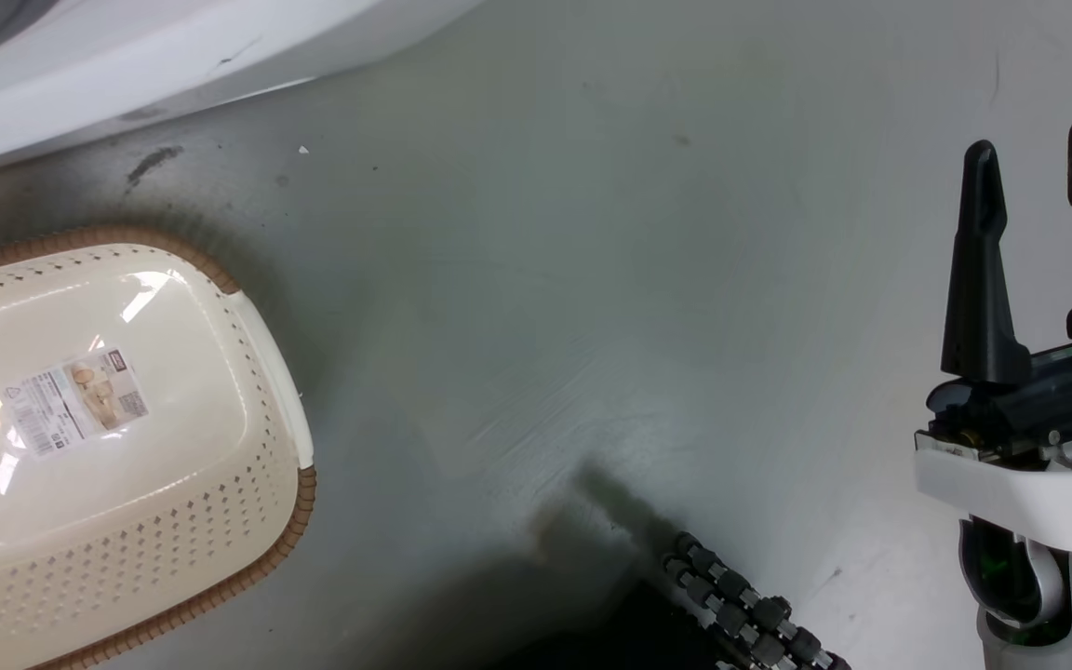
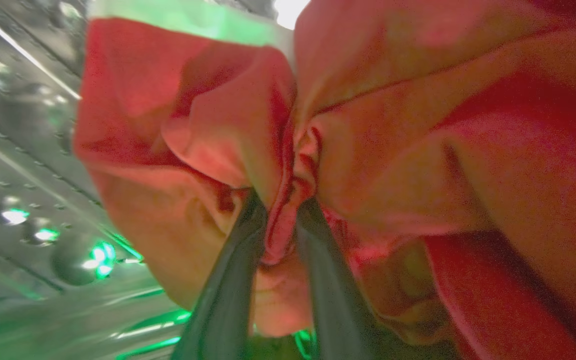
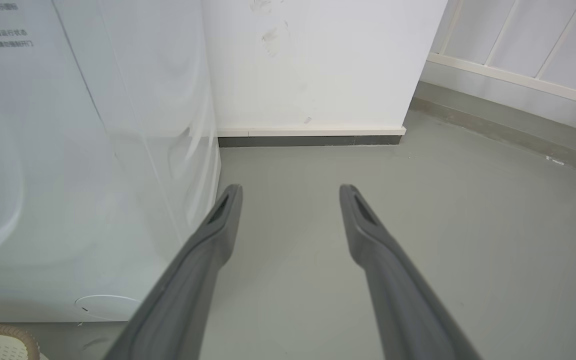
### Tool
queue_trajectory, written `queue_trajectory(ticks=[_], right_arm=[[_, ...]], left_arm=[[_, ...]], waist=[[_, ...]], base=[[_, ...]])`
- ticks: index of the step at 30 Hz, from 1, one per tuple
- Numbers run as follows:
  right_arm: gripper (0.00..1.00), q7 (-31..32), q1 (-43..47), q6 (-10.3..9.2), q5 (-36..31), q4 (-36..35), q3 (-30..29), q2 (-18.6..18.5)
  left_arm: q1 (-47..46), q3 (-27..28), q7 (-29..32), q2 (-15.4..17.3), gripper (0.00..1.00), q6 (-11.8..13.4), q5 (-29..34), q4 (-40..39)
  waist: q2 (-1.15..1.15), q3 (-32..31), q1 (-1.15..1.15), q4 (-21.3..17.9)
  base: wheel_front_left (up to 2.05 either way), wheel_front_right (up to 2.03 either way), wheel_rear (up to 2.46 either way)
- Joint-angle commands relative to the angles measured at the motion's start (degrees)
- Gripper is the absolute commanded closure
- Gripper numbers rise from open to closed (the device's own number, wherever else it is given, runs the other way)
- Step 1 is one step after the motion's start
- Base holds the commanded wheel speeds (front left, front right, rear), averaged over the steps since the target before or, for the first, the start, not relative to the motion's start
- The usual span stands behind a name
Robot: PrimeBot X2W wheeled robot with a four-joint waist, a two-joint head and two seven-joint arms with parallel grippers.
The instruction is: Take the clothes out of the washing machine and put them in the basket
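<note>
The left gripper (image 2: pixel 282 202) is clenched on the clothes (image 2: pixel 393 150), soft red jersey fabric, and its two dark fingers pinch a gathered pleat from which deep creases fan out. The cloth bulges in rounded folds on both sides of the fingers, with a pale, green-tinted strip along its upper edge. To its left in the left wrist view curves the perforated steel drum (image 2: pixel 18 150) of the washing machine, so the garment is inside it. In the head view, the cream-white perforated plastic basket (image 1: pixel 173 530) with a brown woven-look rim stands on the grey floor (image 1: pixel 592 279) at the left, a paper label on its glossy bottom, near the large white washing machine (image 1: pixel 127 65). At the right, the right gripper (image 1: pixel 1036 140) hangs released, fingers spread apart over bare floor.
</note>
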Motion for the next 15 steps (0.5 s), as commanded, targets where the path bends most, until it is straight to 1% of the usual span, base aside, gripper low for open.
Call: queue_trajectory(ticks=[1,6,15], right_arm=[[0.0,-0.1,-1.0,-0.04,-0.5,0.0,0.0,0.0],[0.0,-0.1,-0.7,-0.04,-1.2,0.0,-0.5,0.0],[0.0,-0.1,1.3,-0.04,-3.2,1.0,-1.2,0.0]], left_arm=[[0.8,-0.3,-0.9,0.5,1.0,-0.2,-0.2,-0.2],[3.2,-0.8,-8.9,0.9,1.0,-0.3,-1.8,-0.3],[11.2,-1.4,-26.9,-0.7,1.0,-0.3,-6.0,2.2]], waist=[[0.0,-0.7,-0.01,0.2],[0.0,-3.7,-0.01,0.7],[0.0,-10.3,-0.01,2.8]], base=[[0.0,0.0,0.0],[0.0,0.0,0.0],[0.0,0.0,0.0]])
